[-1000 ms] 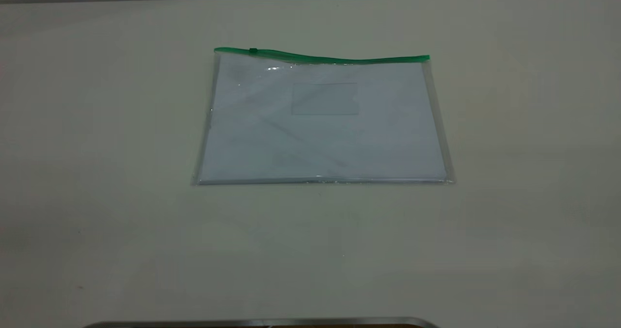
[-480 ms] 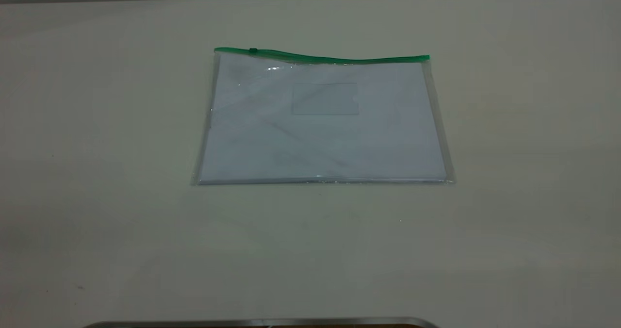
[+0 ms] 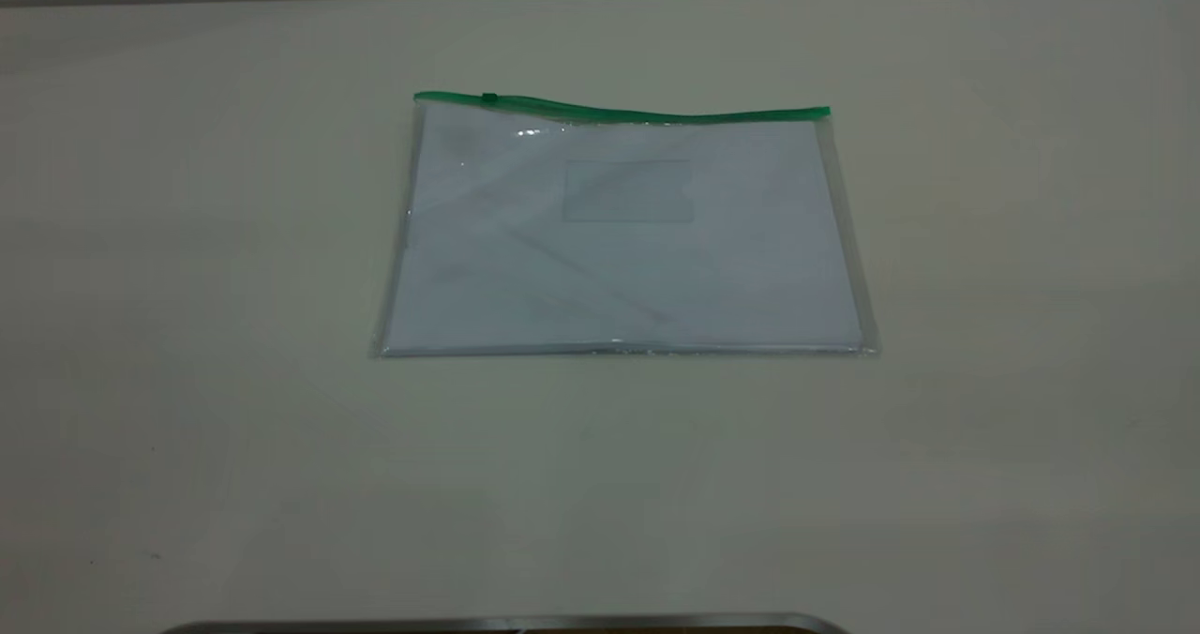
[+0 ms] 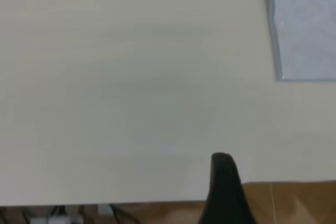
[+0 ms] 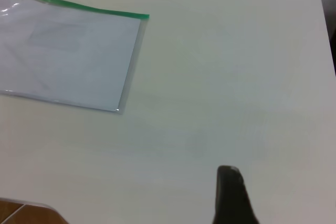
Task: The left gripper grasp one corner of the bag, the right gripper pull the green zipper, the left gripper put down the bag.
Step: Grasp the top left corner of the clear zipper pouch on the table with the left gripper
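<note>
From the exterior view I see the bag (image 3: pixel 623 231) lying flat on the pale desk (image 3: pixel 187 381), well apart from both my tools, neither of which shows here. It is a clear rectangular pouch with white paper showing through and creases running slantwise across its face. The green zipper (image 3: pixel 656 113) runs along its far long edge, slightly wavy, with the small darker slider (image 3: pixel 488 98) near the left end. A small rectangular label pocket (image 3: pixel 628 190) sits below the zip strip (no writing can be read on it).

In my left wrist view, only one dark finger of the left tool (image 4: pixel 226 187) shows, over the desk's near edge, so I cannot tell whether it is released or clenched. A corner of the bag (image 4: pixel 304 30) lies well ahead of it, untouched.

In my right wrist view, again a single dark finger of the right tool (image 5: pixel 231 195) shows above bare desk; I cannot tell its state either. The bag (image 5: pixel 68 56) rests well ahead, its zip strip (image 5: pixel 89 8) along the edge farthest from the tool.
</note>
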Controlling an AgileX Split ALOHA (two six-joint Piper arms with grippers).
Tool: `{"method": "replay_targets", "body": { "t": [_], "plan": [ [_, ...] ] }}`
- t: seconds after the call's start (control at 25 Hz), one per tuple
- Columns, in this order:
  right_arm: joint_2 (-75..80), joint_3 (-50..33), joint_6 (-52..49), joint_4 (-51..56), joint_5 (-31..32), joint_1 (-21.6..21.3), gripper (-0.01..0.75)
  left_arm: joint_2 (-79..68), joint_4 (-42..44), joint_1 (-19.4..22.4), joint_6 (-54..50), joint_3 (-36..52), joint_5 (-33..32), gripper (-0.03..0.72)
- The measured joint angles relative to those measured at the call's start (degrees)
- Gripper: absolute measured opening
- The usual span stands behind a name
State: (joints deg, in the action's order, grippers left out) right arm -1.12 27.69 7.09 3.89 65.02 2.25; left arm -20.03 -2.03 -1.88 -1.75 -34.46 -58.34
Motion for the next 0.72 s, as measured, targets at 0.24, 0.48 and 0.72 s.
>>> {"method": "replay_targets", "body": {
  "t": [0.24, 0.48, 0.72],
  "plan": [
    [0.0, 0.0, 0.0, 0.0, 0.0, 0.0, 0.503, -19.0, -3.8, 0.0, 0.9, -0.1, 16.4, 0.590],
    [0.0, 0.0, 0.0, 0.0, 0.0, 0.0, 0.503, -38.7, -15.6, 0.0, 9.3, -0.3, 31.2, 0.590],
    [0.0, 0.0, 0.0, 0.0, 0.0, 0.0, 0.503, -57.6, -28.4, 0.0, 21.9, -7.4, 33.6, 0.590]
  ]
}}
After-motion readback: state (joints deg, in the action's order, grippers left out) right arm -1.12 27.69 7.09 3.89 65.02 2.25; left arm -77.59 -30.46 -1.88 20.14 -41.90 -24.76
